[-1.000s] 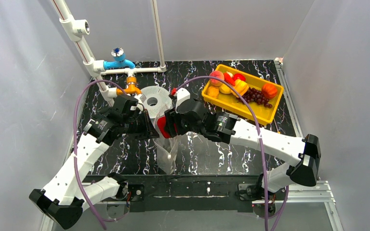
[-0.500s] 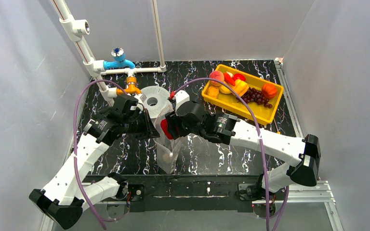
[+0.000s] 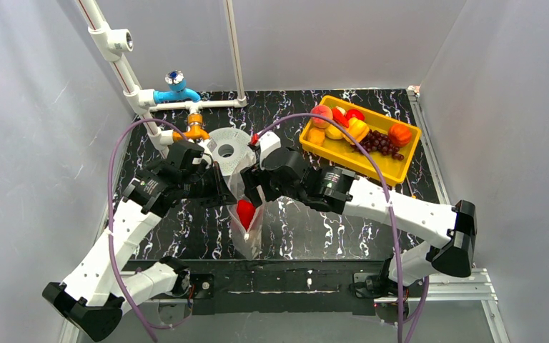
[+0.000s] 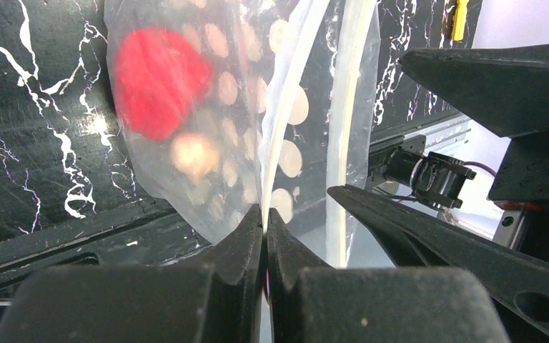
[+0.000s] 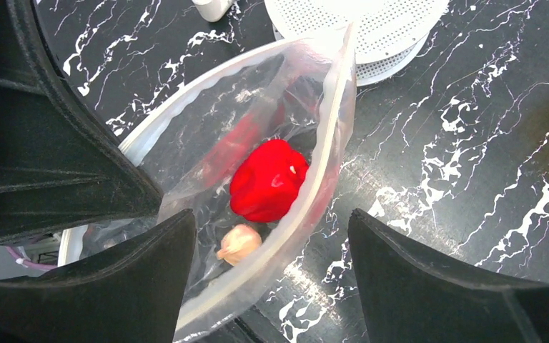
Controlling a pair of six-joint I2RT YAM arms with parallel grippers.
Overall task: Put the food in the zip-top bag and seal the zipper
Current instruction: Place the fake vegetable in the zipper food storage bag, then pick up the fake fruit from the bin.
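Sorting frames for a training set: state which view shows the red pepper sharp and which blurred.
Right wrist view: red pepper crisp inside the zip-top bag, faint sheen on the plastic. Left wrist view: a soft red smear behind the dotted film, blown-out white at upper right. Top external view: small, evenly lit.

The counter (image 3: 314, 221) is black, veined with white like marble. The zip-top bag (image 5: 207, 143) is clear, printed with white round dots. Inside it lie a glossy red pepper (image 5: 266, 180) and a pale peach-coloured piece (image 5: 239, 243). The tray (image 3: 404, 168) is yellow — its grapes (image 3: 380, 143) dark purple.
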